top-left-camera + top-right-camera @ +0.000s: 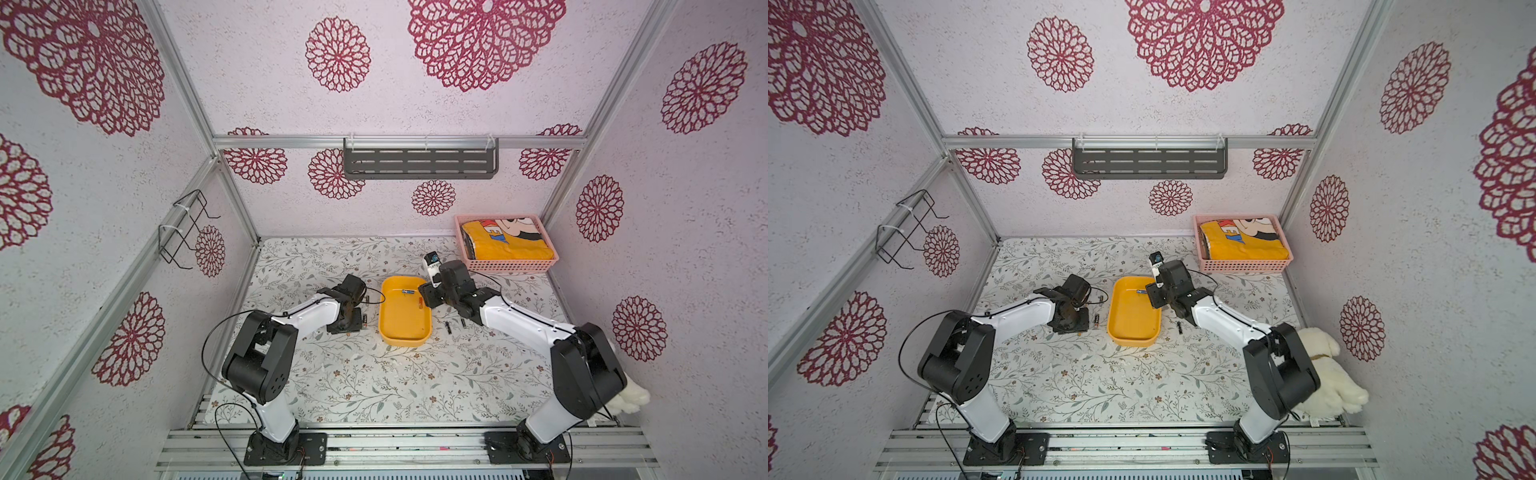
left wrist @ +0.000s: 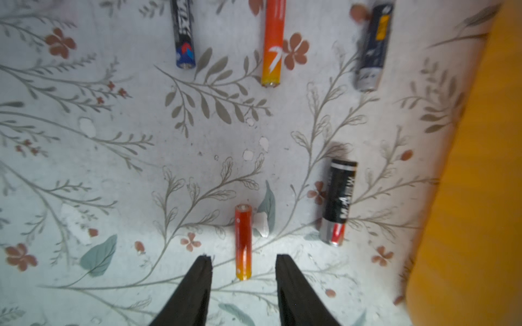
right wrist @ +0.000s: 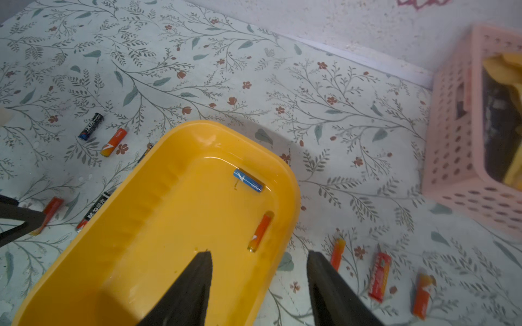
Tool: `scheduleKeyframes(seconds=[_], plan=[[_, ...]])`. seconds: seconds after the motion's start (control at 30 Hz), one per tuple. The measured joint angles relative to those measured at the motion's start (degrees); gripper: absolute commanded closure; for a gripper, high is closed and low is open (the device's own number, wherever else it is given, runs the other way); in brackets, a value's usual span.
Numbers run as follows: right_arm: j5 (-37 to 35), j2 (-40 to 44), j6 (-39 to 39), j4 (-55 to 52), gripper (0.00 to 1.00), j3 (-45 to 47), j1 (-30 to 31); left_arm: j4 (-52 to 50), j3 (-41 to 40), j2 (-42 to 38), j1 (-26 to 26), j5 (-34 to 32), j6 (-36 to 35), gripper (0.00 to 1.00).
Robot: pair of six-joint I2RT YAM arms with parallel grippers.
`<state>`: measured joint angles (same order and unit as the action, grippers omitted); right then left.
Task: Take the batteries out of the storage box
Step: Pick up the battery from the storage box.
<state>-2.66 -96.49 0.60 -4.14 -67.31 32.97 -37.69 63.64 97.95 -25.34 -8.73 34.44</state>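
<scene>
Box [image 1: 401, 341], centre frame: blue battery [image 3: 248, 180] and orange battery [image 3: 259, 232] yet to remove; other batteries [image 2: 271, 42] out on worktop [image 1: 374, 386]; left hand [image 2: 244, 256] spread, right hand [image 3: 260, 252] spread over box

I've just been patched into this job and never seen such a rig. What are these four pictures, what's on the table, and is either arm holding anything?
This is a robot with two arms, each ending in a two-fingered gripper. Two pictures look down on the whole table from above; the other two come from cameras on the wrists. On the flowered table stands a yellow tub holding a blue battery and an orange battery. Other batteries lie on the table on both sides of it; a pink basket sits in the far corner. Nothing is held: the left gripper is open, with a loose battery lying on the table between its fingers, and the right gripper hangs open over the tub's edge.
</scene>
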Motion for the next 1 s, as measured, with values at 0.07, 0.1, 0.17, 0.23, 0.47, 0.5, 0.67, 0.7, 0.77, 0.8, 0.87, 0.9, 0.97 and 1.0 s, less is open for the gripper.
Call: scheduleKeyframes(seconds=[0.07,0.1,0.17,0.23,0.47,0.5,0.67,0.7,0.77,0.8,0.87,0.9,0.97,1.0], plan=[[1.49,-3.39,-2.27,-1.31,0.43,-3.23,0.04,-0.85,1.07,-3.96,0.0,-0.68,-0.09,0.53],[2.01,-5.25,-3.48,-2.16,0.44,-4.94,0.04,-1.09,1.62,-6.23,0.0,-1.11,-0.15,0.52],[3.08,-8.2,-5.51,-3.52,0.46,-7.58,0.04,-0.76,2.12,-10.91,0.0,-1.97,-0.55,0.51],[4.0,-11.17,-7.37,-4.76,0.48,-10.23,0.04,0.74,1.29,-15.93,0.0,-2.51,-1.42,0.49],[4.46,-21.03,-12.59,-9.2,0.53,-20.04,-0.09,11.37,-11.23,-29.2,0.0,-1.97,-3.1,0.42],[4.44,-22.32,-13.22,-9.73,0.53,-21.4,-0.09,12.28,-12.52,-29.29,0.0,-1.64,-3.04,0.42],[4.11,-27.43,-15.82,-12.28,0.55,-26.51,-0.26,13.73,-13.64,-26.71,0.0,-0.72,-2.62,0.41],[4.02,-28.37,-16.2,-12.85,0.55,-27.54,-0.26,13.9,-13.64,-26.14,0.0,-0.72,-2.43,0.41],[3.91,-30.05,-16.83,-13.7,0.56,-29.33,-0.28,14.12,-13.66,-25.42,0.0,-0.74,-2.01,0.41],[3.87,-30.97,-17.16,-14.21,0.56,-30.32,-0.31,14.32,-13.66,-25.09,0.0,-0.74,-1.81,0.41],[3.74,-32.5,-17.57,-15.08,0.56,-32.09,-0.31,14.53,-13.66,-24.46,0.0,-0.74,-1.57,0.41],[3.72,-33.09,-17.64,-15.26,0.57,-32.59,-0.31,14.6,-13.66,-24.06,0.0,-0.76,-1.51,0.41],[3.72,-33.73,-17.7,-15.61,0.58,-32.98,-0.33,14.58,-13.66,-23.32,0.0,-0.76,-1.38,0.41],[3.72,-33.97,-17.75,-15.65,0.6,-33.07,-0.33,14.53,-13.66,-22.86,0.0,-0.79,-1.36,0.41]])
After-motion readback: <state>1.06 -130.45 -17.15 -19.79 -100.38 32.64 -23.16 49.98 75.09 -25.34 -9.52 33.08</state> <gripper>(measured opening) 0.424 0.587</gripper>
